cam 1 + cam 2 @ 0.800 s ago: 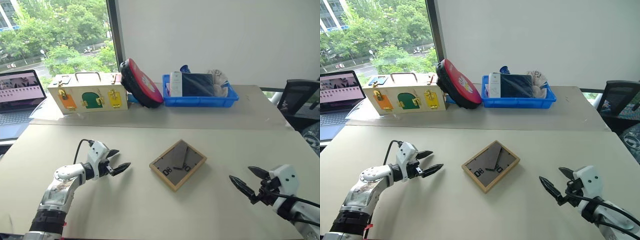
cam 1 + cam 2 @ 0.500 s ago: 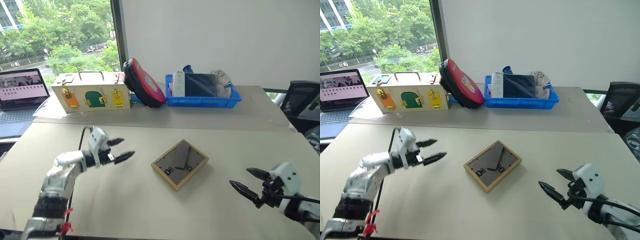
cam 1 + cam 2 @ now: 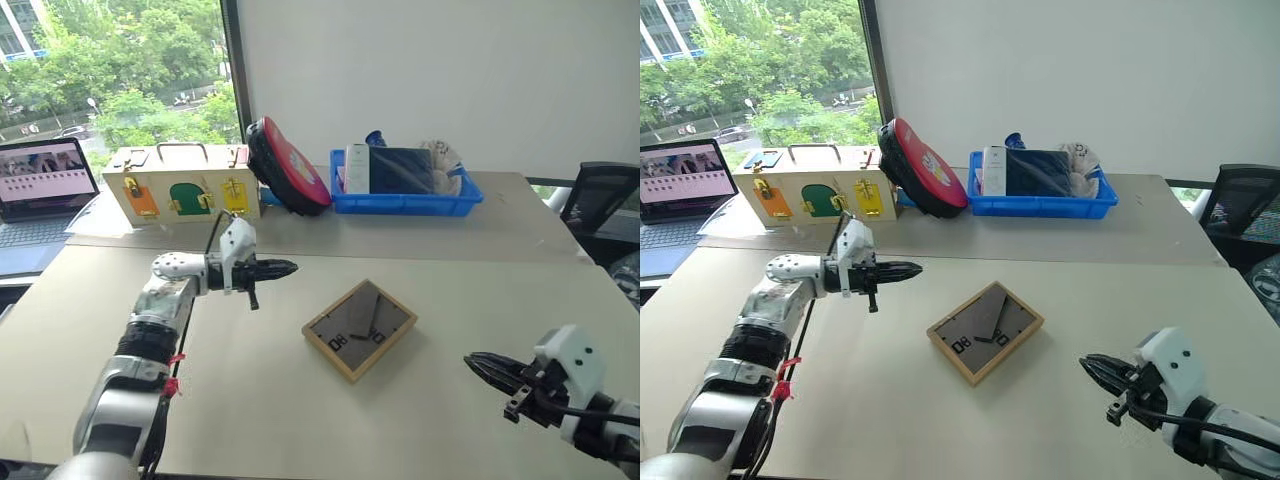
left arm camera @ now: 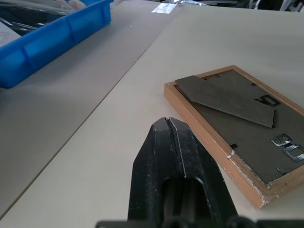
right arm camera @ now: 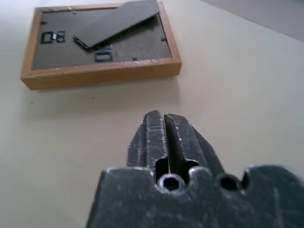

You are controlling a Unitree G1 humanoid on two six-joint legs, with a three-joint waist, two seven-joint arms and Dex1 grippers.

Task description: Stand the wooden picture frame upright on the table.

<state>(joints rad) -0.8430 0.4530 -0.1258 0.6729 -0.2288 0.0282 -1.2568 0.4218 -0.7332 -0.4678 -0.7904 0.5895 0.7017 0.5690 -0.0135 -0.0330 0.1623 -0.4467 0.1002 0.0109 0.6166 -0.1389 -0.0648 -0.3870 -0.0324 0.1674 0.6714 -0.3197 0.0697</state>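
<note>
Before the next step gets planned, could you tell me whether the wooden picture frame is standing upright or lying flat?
Lying flat: the wooden picture frame rests face-down on the table, its dark grey back facing up.

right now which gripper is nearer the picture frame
The left gripper, hovering shut just beyond the wooden picture frame's far-left corner; the right gripper sits farther off.

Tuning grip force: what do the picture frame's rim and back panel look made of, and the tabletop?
Wooden picture frame: rim looks like light unfinished wood, with a chipped corner in the left wrist view; back is dark grey matte board, probably fibreboard, with small metal hangers. Table: beige, matte, smooth, likely laminate.
</note>
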